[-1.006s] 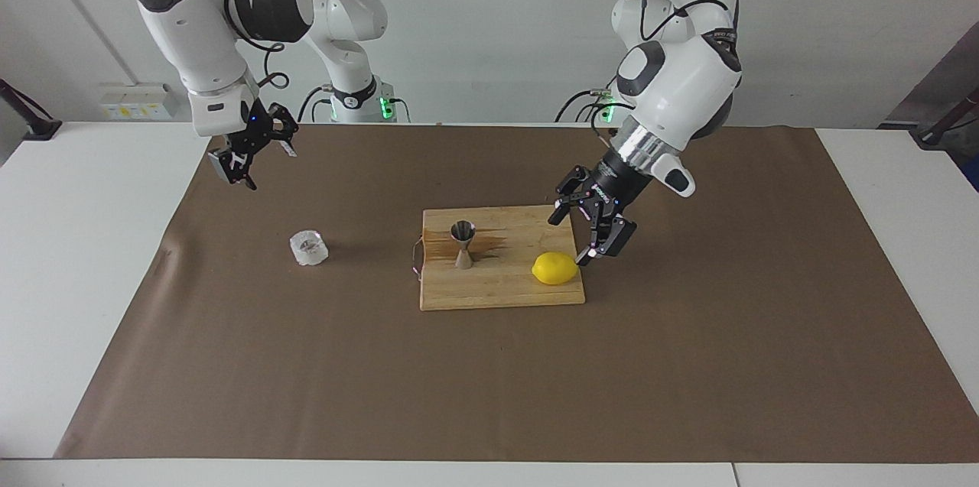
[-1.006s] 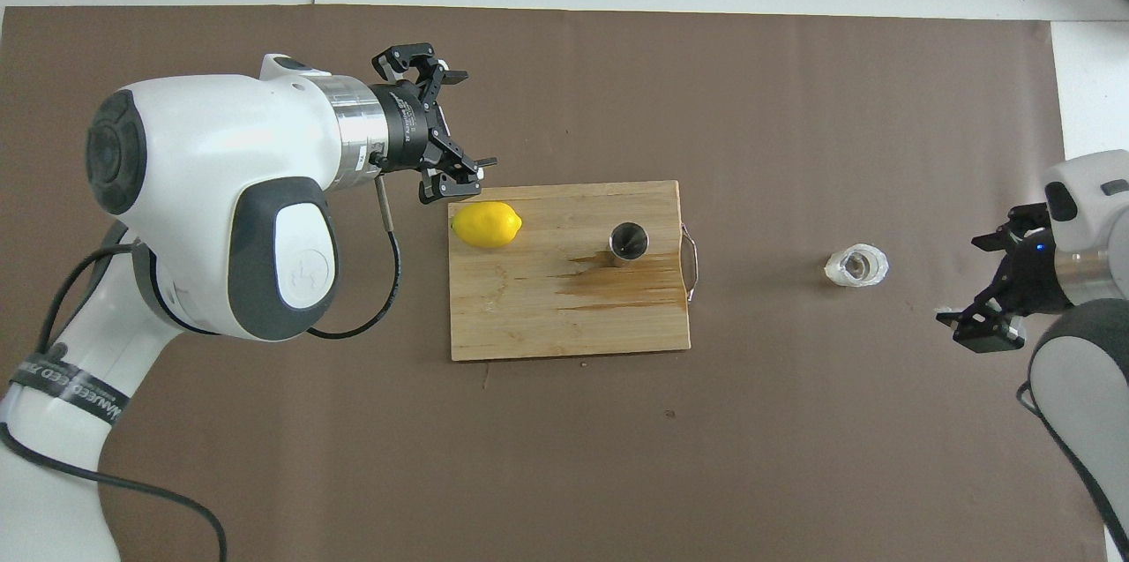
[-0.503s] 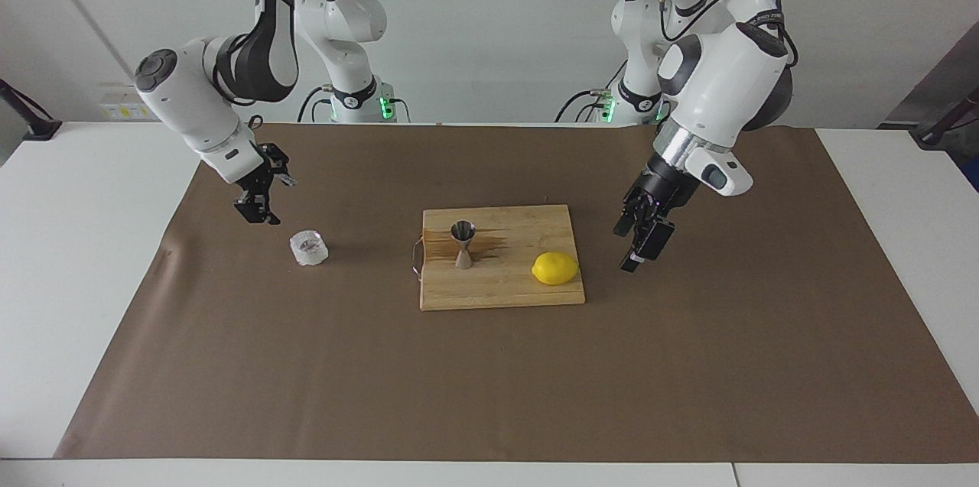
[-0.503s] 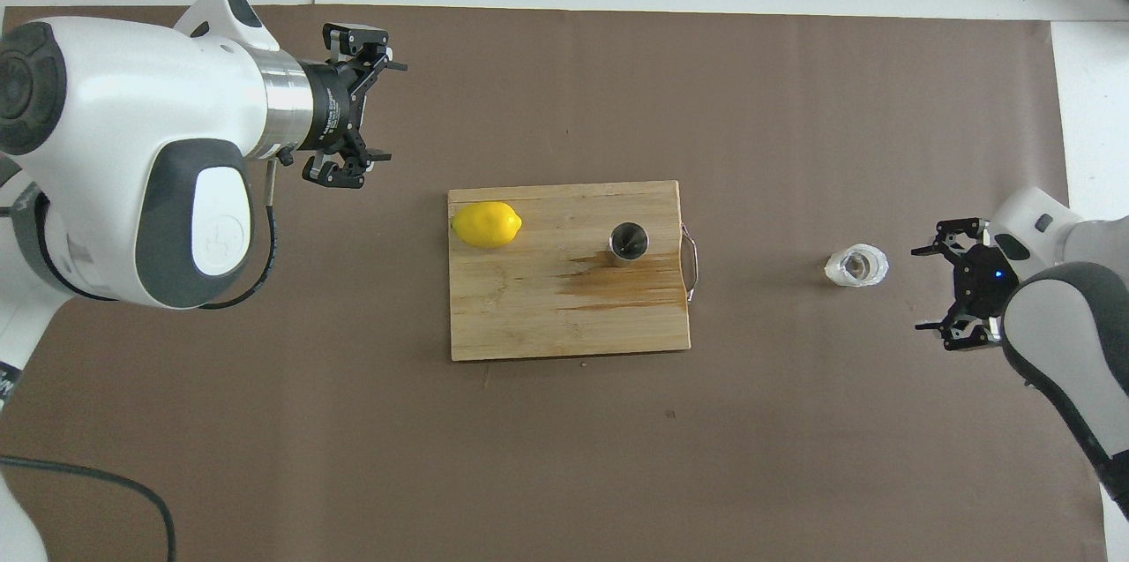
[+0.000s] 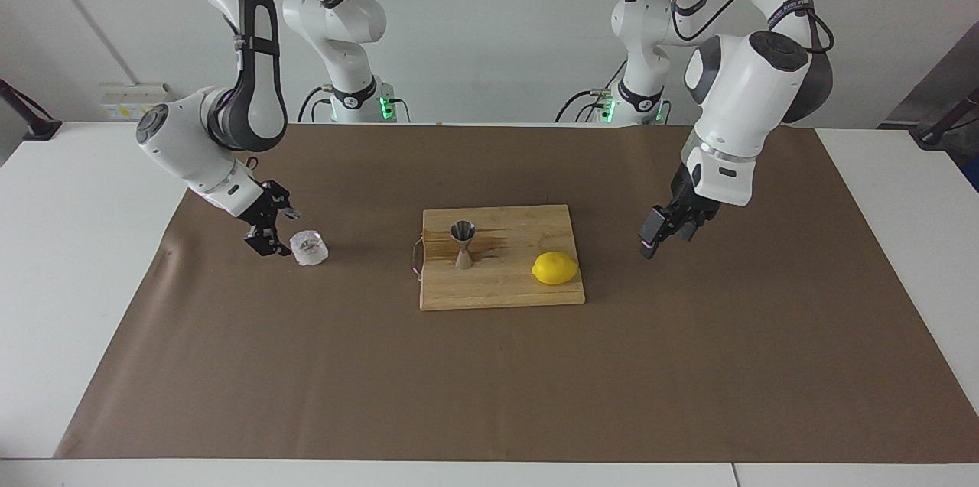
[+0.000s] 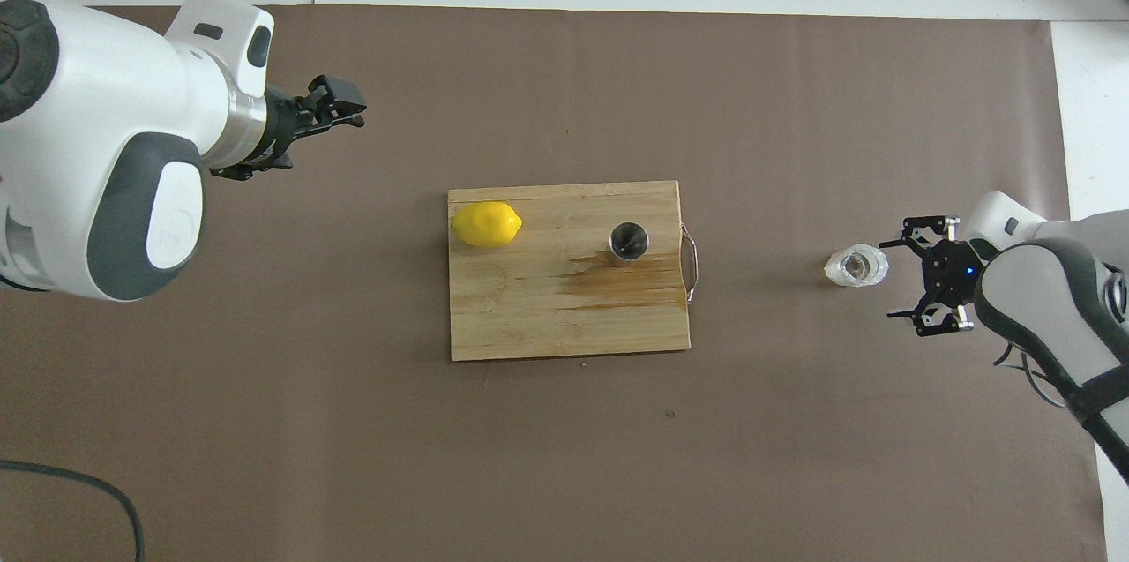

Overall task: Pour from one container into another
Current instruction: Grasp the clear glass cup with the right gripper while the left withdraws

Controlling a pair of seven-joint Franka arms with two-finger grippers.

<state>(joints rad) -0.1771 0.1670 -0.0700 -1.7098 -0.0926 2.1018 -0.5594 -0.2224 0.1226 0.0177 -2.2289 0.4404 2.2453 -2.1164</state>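
Two grippers were in view, neither holding anything. The right gripper [image 5: 274, 229] sat low beside the clear faceted cup [image 5: 309, 248], fingers spread, on the side of the cup toward the right arm's end of the table; whether a finger already touched the wall could not be told. The cup stood upright on the brown paper [image 5: 489, 365], well apart from the wooden board [image 5: 501, 292] at the middle of the table. On that board stood the steel jigger [image 5: 463, 243], upright near the edge with the metal handle, and a lemon [image 5: 555, 268] lay near the board's corner toward the left arm's end. The left gripper [image 5: 667, 231] waited in the air over bare paper off that end of the board; its fingers were wide open.

The cup looked small, rigid and light, likely slick and breakable. Its bumpy wall should give purchase, so a pinch across the middle of the wall, below the rim, seemed safest.
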